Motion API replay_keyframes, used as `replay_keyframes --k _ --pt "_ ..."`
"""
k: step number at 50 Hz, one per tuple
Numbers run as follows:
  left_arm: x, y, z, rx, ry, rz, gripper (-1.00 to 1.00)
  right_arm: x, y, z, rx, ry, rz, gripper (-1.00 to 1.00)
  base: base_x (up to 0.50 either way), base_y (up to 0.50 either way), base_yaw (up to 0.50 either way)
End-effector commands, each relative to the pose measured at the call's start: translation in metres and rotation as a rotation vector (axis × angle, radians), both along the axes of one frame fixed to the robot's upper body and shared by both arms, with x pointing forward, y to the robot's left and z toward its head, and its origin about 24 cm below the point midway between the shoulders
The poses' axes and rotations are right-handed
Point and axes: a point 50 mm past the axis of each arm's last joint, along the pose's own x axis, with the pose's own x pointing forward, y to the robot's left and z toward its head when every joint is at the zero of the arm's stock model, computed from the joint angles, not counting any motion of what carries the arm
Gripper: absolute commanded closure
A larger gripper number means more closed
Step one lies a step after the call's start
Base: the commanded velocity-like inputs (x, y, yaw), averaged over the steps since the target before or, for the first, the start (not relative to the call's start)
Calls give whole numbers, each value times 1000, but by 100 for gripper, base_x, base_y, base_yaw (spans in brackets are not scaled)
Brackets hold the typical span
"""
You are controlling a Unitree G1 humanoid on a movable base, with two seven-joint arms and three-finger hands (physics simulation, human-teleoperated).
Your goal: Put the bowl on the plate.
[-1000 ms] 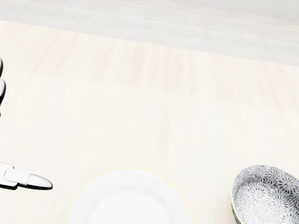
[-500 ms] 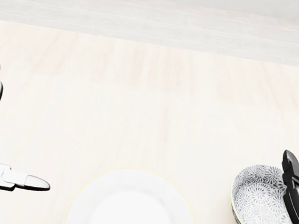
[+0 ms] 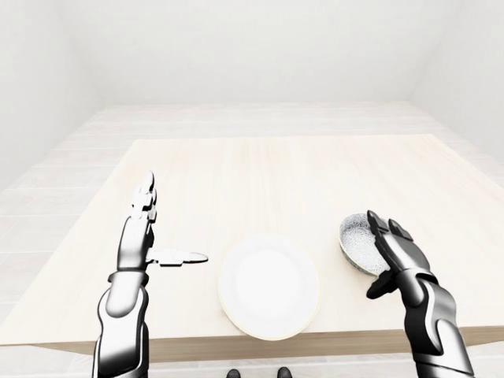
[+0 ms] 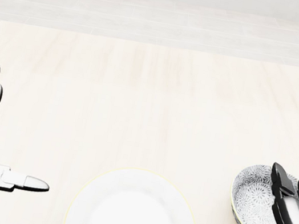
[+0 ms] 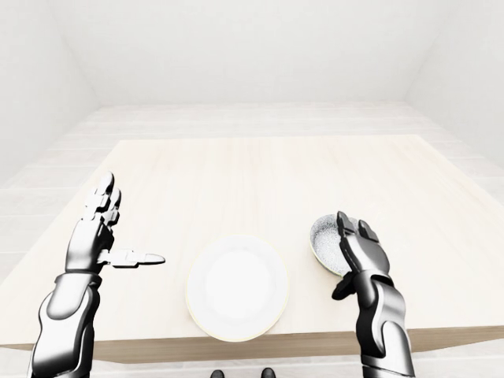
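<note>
A white plate [image 4: 133, 211] lies at the bottom middle of the head view, near the table's near edge. To its right sits a grey-patterned bowl [image 4: 252, 201], upright on the table and apart from the plate. My right hand [image 4: 274, 220] is at the bowl's right side. Its dark fingers [image 4: 284, 200] stretch over the rim and inside, and the thumb hangs outside below the rim. The hand is open, not closed round the bowl. My left hand [image 4: 9, 136] hovers open to the left of the plate, fingers up and thumb pointing right.
The light wooden table [image 3: 276, 173] stretches far toward the top of the views. Its near edge [image 3: 260, 342] runs just below the plate. Pale floor and white walls surround it.
My right hand has slid left and down from beside the bowl, so its fingers now lie across the bowl's right half. The left hand sank slightly. Bowl and plate stayed put.
</note>
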Motion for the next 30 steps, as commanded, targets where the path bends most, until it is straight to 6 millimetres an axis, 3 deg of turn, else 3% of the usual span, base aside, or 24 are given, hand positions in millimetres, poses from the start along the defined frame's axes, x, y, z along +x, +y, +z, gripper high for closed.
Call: replay_keyframes --k 1,30 --pt "-1 1 -3 -2 15 5 -100 -6 1 -11 13 18 -10 -100 0 0 0" --pt "-3 2 -5 1 22 7 -100 -10 5 -29 41 57 -17 -100 0 0 0"
